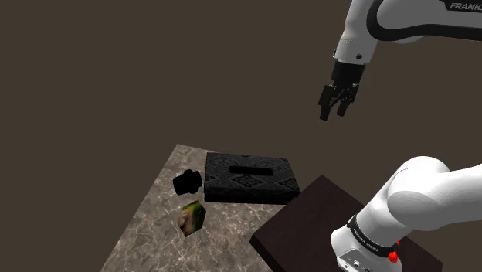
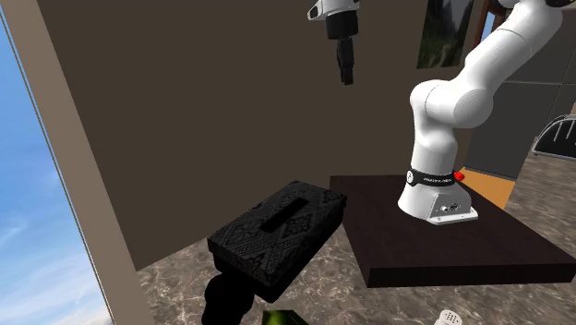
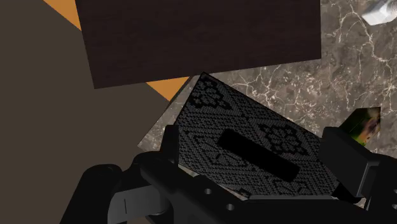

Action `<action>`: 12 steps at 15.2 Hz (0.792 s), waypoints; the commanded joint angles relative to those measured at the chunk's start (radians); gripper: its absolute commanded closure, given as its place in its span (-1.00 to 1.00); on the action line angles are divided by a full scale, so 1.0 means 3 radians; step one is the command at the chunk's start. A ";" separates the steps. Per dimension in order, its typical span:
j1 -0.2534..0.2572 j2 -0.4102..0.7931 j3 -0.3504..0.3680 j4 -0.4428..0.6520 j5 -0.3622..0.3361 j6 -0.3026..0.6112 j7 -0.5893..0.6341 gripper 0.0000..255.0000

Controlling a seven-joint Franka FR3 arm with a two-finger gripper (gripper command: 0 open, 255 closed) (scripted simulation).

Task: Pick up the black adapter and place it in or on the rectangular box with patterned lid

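Observation:
The black adapter [image 1: 187, 183] lies on the marble table beside the short end of the box, towards the shoulder view's left; in the second exterior view the adapter [image 2: 229, 297] is at the bottom, in front of the box. The rectangular box [image 1: 251, 178] is black with a patterned lid and a slot in its middle [image 2: 277, 226]. My gripper [image 1: 334, 104] hangs high above the table, up and to the right of the box, open and holding nothing [image 2: 346, 65]. In the wrist view the box [image 3: 210, 105] lies far below, framed by my spread fingers [image 3: 170, 143].
A small green-yellow object [image 1: 193, 216] lies on the marble table [image 1: 147, 232] near the adapter. The dark stand [image 1: 309, 216] borders the box's other end. A white object [image 3: 382, 11] sits on the table farther off. A brown wall stands behind the table.

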 commanded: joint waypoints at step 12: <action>0.0238 0.0742 0.0459 -0.0292 0.0367 0.1283 0.0454 -1.00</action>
